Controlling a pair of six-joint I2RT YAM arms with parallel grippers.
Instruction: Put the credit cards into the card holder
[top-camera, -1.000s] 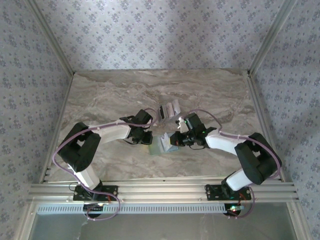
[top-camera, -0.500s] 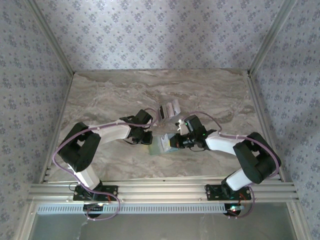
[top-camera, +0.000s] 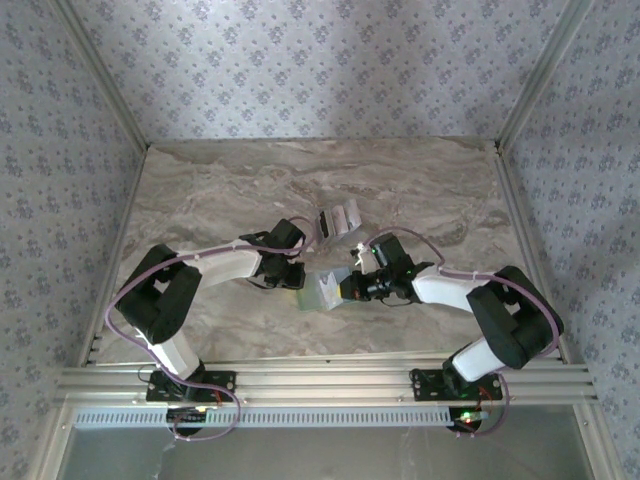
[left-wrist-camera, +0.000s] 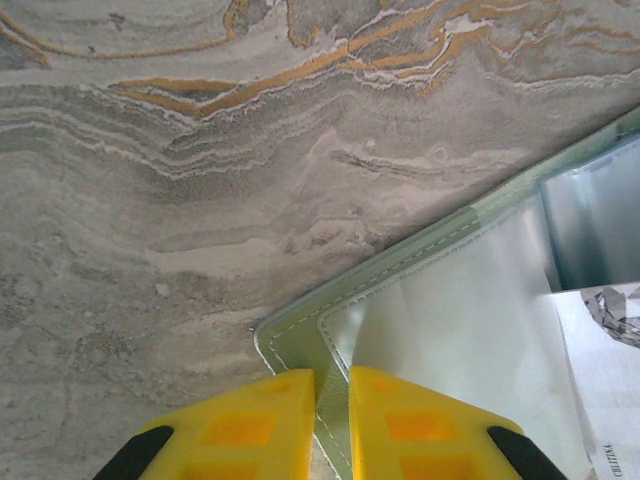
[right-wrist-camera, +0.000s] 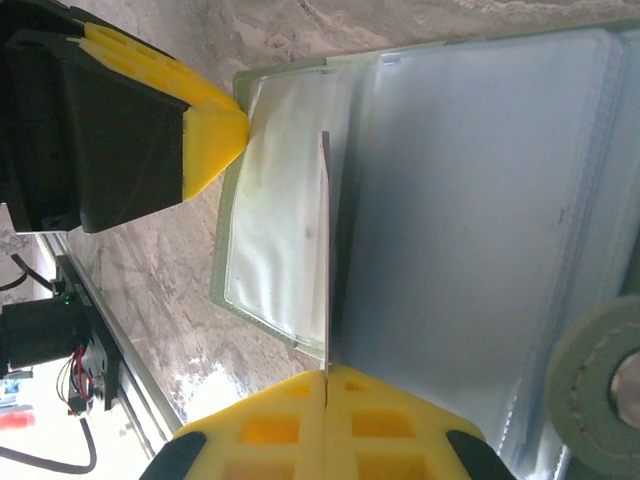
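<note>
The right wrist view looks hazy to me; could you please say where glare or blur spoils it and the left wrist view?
Right wrist: holder pockets carry a milky sheen, the right tool pinching the card is soft, lower-left corner blown out white. Left wrist: table sharp, left tool tips blurred, holder plastic glares pale.
</note>
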